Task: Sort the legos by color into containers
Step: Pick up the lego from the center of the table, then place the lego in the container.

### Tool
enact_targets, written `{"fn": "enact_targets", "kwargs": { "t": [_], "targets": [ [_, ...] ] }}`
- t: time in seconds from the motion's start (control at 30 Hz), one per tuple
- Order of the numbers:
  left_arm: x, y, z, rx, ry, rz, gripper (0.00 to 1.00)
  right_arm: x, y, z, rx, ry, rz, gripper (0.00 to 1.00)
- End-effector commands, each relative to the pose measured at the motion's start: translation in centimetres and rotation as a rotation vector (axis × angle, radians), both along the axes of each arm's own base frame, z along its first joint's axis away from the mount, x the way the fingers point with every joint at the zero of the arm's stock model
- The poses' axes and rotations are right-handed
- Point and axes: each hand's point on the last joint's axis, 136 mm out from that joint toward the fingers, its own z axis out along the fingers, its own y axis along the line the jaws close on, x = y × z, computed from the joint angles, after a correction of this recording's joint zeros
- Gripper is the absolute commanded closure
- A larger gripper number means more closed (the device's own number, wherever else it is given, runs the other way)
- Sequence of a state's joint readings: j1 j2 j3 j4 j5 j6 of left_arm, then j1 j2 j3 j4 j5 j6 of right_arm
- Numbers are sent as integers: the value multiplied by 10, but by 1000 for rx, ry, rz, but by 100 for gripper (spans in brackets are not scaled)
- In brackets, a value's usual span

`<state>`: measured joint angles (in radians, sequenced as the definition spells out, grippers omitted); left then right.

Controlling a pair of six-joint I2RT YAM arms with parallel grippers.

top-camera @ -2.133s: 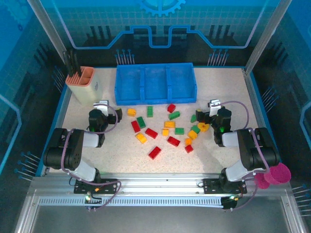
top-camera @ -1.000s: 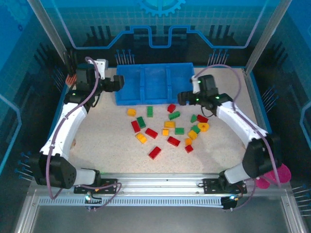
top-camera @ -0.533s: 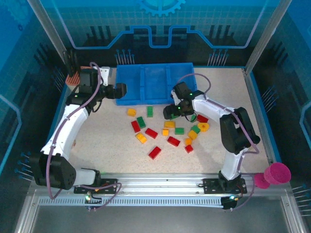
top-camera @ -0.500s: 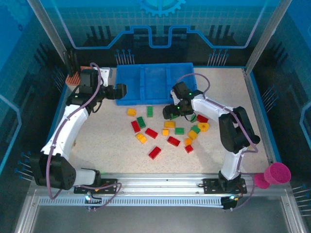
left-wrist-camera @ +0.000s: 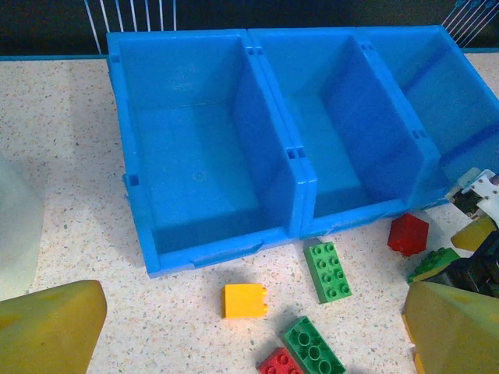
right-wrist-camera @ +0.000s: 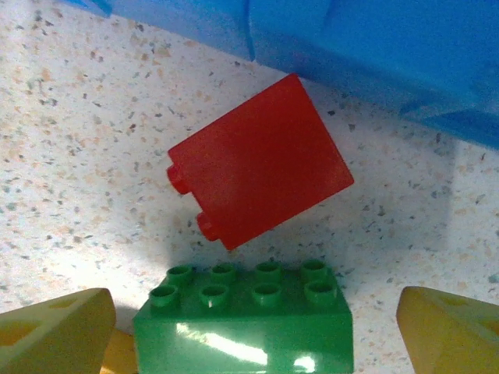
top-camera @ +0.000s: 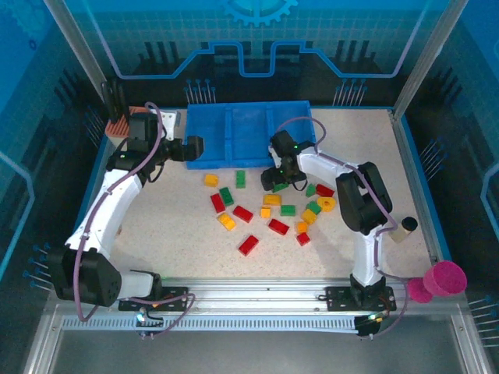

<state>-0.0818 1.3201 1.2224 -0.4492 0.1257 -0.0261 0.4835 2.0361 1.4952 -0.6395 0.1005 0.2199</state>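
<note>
the right gripper [right-wrist-camera: 251, 333] has its yellow fingertips [right-wrist-camera: 54, 331] spread wide, one to each side of a green eight-stud brick [right-wrist-camera: 243, 318], and pinches nothing; whether either tip touches that brick i cannot tell; a red square brick [right-wrist-camera: 261, 162] lies on its side just beyond the green one, near the front wall of the blue tray [right-wrist-camera: 374, 39]. the left gripper [left-wrist-camera: 249, 335] is also wide apart and holds nothing, high up by the left edge of the tray, a yellow brick [left-wrist-camera: 245, 300] just ahead of it; the other legos [top-camera: 243, 213] lie scattered on the table in front of the tray.
</note>
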Motion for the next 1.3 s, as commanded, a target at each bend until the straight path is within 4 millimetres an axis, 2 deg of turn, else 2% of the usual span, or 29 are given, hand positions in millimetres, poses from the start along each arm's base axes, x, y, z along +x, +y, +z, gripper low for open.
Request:
{"fn": "enact_targets", "kwargs": {
  "t": [0.0, 0.27, 0.43, 0.57, 0.67, 0.77, 0.87, 1.0, 1.17, 1.27],
  "targets": [
    [-7, -5, 2, -5, -9, -23, 1, -2, 1, -7, -44, 19, 27, 9],
    [-7, -4, -1, -1, -3, -23, 1, -4, 0, -17, -63, 36, 33, 20],
    [-7, -4, -1, 2, -3, -20, 1, -6, -3, -15, -70, 32, 36, 38],
    [-7, -3, 0, 9, -10, -19, 1, -12, -12, 4, -82, 32, 37, 41],
    [-7, -2, 2, 12, -19, -19, 1, -14, -23, 35, -95, -5, 33, 42],
    [-6, -3, 2, 14, -26, -21, 1, -6, -37, 73, -86, -69, 5, 42],
    [-6, -3, 1, 12, -25, -21, 1, 10, -47, 108, -60, -148, -29, 42],
    [-7, 0, 2, 33, -34, -13, 1, 52, -57, 136, -16, -265, -50, 41],
    [-5, -1, 10, 32, -50, -19, 1, 113, -53, 150, 6, -359, -39, 42],
    [-6, -1, 9, 31, -44, -18, 1, 144, -51, 146, 17, -387, -43, 43]
  ]
}}
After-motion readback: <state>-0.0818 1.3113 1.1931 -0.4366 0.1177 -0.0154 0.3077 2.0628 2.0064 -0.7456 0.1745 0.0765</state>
